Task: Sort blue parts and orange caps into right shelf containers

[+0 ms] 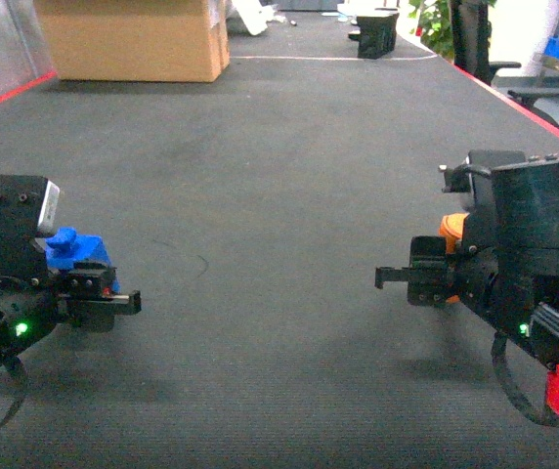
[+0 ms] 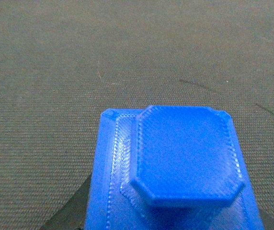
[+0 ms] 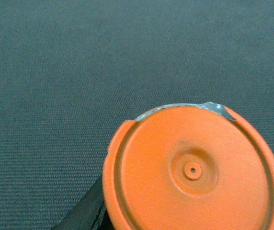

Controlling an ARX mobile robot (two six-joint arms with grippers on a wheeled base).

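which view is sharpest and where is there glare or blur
Head view: soft overall, washed-out glare at the top right, faint shadows under both arms. Left wrist view: blue part crisp enough to show print lines, floor behind softer. Right wrist view: orange cap evenly lit, slightly soft, no glare.

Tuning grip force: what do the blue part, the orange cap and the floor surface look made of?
Blue part: likely 3D-printed plastic, semi-gloss; fine layer lines and infill hatching show. Orange cap: smooth matte plastic, probably moulded; concentric rings and a centre pinhole. Floor: dark grey, finely ribbed weave, looks like low-pile carpet or mat.
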